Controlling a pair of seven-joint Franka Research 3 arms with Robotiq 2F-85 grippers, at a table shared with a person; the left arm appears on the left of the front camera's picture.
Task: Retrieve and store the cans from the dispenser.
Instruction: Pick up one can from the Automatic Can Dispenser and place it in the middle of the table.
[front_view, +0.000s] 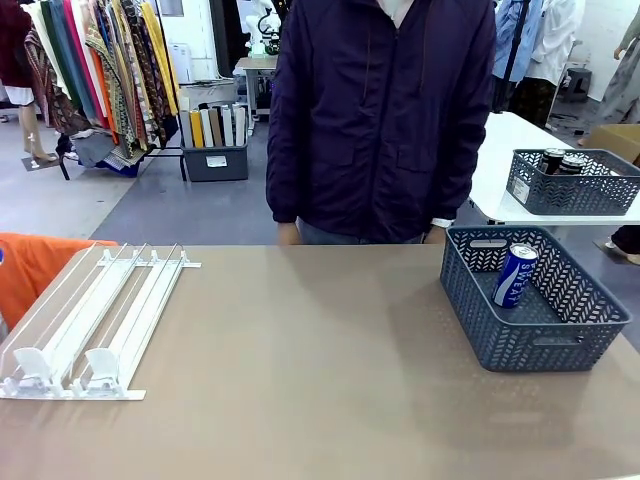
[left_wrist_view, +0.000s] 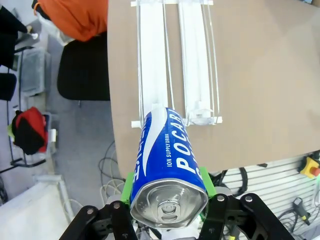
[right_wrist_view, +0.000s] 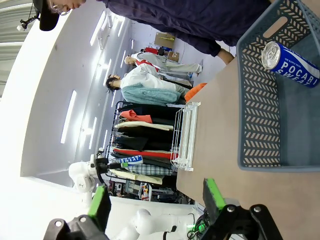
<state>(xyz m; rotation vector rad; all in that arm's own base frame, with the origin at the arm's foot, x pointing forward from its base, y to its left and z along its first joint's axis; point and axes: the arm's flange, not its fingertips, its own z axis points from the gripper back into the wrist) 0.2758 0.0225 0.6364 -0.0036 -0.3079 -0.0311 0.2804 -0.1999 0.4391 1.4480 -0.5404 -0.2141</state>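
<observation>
While the left gripper clamps a Pocari can above the dispenser for storing, the right gripper gapes empty.

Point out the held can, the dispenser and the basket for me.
Held can (left_wrist_view: 167, 160): left wrist view, blue printed side.
Dispenser (front_view: 95, 320): front view, white rails.
Basket (front_view: 535, 350): front view, near lattice wall.

Lab-like hall with clothing racks and worktables.
</observation>
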